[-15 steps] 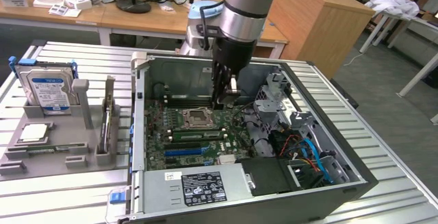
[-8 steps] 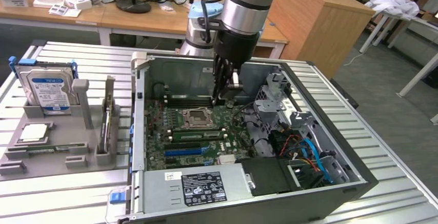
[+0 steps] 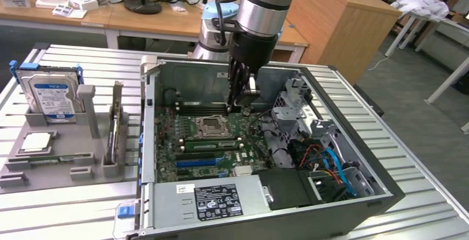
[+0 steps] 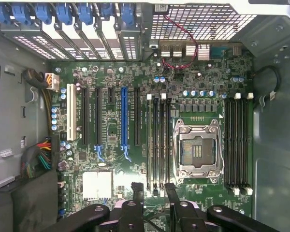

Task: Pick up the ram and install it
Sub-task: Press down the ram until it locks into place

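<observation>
A long narrow green stick, the ram (image 3: 114, 123), stands on edge in a grey rack outside the case at the exterior view's left. My gripper (image 3: 239, 106) hangs inside the open computer case, just above the motherboard (image 3: 219, 135) near the far memory slots. In the wrist view the gripper (image 4: 153, 189) is open: its two black fingers (image 4: 137, 193) stand apart with bare board between them. The black memory slots (image 4: 158, 142) lie beside the empty processor socket (image 4: 197, 150). A green strip (image 3: 208, 144) runs along the slots nearer the camera; I cannot tell what it is.
The grey rack also holds a hard drive (image 3: 50, 94) and a square silver chip (image 3: 37, 141). Inside the case are a drive cage (image 3: 293, 100), loose cables (image 3: 326, 163) and a labelled power supply (image 3: 216, 199). The case walls (image 3: 150, 119) enclose the gripper.
</observation>
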Robot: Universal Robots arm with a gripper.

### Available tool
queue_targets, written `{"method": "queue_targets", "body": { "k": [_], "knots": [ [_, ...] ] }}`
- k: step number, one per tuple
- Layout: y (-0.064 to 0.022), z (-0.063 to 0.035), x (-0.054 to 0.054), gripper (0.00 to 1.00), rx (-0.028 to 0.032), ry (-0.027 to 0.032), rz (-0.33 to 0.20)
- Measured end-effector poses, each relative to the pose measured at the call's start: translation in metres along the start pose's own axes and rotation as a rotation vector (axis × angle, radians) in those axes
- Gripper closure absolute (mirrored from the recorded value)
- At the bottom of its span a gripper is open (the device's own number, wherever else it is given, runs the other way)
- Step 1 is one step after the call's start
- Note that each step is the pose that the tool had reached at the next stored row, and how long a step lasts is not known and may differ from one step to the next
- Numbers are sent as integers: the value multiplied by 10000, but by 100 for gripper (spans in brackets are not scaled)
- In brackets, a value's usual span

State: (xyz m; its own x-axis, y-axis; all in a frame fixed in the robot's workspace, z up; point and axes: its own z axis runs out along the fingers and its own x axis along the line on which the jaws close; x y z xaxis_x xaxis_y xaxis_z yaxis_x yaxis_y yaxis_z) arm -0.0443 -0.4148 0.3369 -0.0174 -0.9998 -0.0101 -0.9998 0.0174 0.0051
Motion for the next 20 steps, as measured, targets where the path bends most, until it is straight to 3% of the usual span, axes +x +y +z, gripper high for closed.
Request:
{"method": "queue_targets", "body": {
  "k": [8,10,12,20],
  "knots": [
    [0,0,0,71,0,0,0],
    [0,0,0,83,0,0,0],
    [0,0,0,89,0,0,0],
    [0,0,0,89,0,0,0]
  ]
}}
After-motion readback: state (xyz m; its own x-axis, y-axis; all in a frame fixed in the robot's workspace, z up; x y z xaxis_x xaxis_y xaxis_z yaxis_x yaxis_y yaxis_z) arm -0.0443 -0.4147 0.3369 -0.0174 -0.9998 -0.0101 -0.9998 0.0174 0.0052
